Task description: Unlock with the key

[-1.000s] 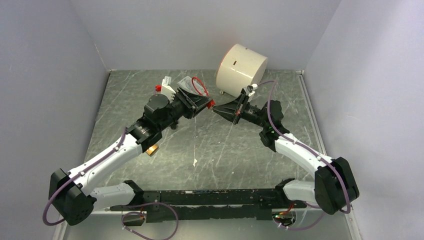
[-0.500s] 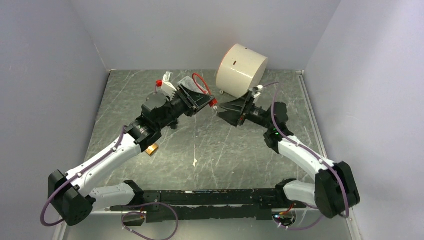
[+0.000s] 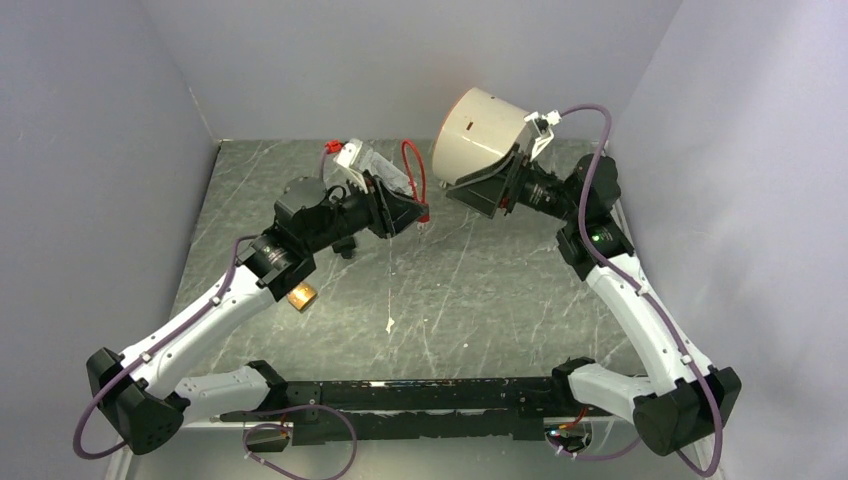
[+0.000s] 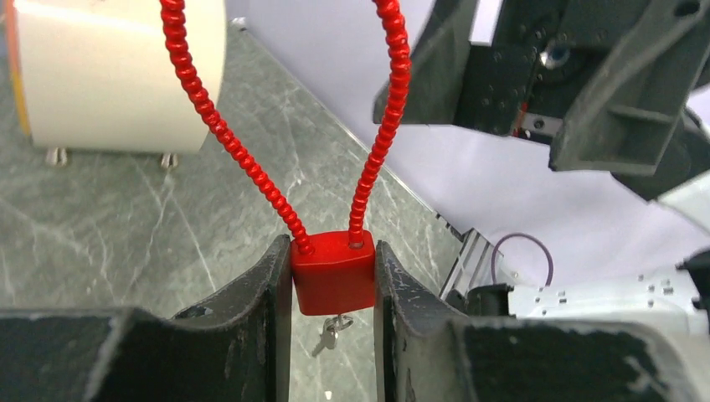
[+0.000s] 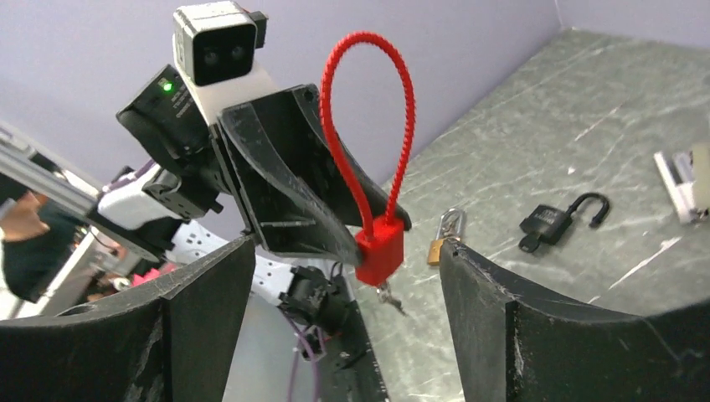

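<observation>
I can read no word, number or brand anywhere in these views. The nearest thing to lettering is what may be a pale mark on the body of the black padlock (image 5: 544, 220), right of centre in the right wrist view, and it is too small for me to make out. The red padlock (image 4: 334, 272), low at the centre of the left wrist view, shows me a plain face. A small green light (image 5: 165, 86) glows at the upper left of the right wrist view.
</observation>
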Available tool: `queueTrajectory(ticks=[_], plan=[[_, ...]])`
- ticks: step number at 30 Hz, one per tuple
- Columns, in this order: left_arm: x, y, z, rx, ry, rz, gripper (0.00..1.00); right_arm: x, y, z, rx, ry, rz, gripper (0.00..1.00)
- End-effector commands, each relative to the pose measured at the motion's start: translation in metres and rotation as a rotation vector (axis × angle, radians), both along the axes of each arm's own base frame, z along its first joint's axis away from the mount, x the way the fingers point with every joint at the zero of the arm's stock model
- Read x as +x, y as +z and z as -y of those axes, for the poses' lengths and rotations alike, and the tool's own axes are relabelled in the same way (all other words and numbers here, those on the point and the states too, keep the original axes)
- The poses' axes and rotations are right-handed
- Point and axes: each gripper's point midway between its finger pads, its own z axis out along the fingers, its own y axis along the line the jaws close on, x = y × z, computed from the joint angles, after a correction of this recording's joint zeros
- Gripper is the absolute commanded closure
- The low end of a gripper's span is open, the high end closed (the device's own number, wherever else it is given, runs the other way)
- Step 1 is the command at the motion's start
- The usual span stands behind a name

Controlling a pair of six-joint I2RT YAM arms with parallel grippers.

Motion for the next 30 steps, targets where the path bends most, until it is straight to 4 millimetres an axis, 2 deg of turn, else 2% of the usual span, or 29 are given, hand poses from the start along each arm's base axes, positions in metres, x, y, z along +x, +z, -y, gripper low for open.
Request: queueTrajectory(ticks=[1,5,10,12,14,18,20,22,25,30], plan=[[-0.025,0.036,0.008,-0.023,-0.164,0.331,0.97,0.001,0.004,-0.009,-0.103,0.031,0.150,0.17],[-0.038,0.042,0.013,-0.037,-0.247,0.414,0.97,-0.017,0.016,-0.020,-0.083,0.175,0.207,0.16],[-0.047,0.042,0.021,-0.051,-0.329,0.416,0.97,-0.035,0.025,-0.031,-0.093,0.236,0.290,0.18],[-0.051,0.039,0.024,-0.055,-0.366,0.419,0.98,-0.035,0.024,-0.036,-0.110,0.230,0.298,0.22],[-0.054,0.036,0.027,-0.056,-0.395,0.422,0.98,-0.032,0.022,-0.040,-0.118,0.217,0.297,0.35],[-0.056,0.027,0.030,-0.035,-0.428,0.400,0.95,-0.032,0.026,-0.039,-0.089,0.192,0.314,0.73],[-0.055,0.025,0.030,-0.035,-0.421,0.370,0.86,-0.031,0.026,-0.038,-0.088,0.176,0.320,0.90],[-0.052,0.025,0.030,-0.045,-0.404,0.321,0.74,-0.030,0.024,-0.037,-0.092,0.160,0.324,1.00],[-0.054,0.021,0.031,-0.061,-0.410,0.281,0.54,-0.028,0.022,-0.033,-0.092,0.119,0.334,1.00],[-0.058,0.007,0.031,-0.045,-0.435,0.273,0.39,-0.028,0.024,-0.028,-0.083,0.069,0.345,1.00]])
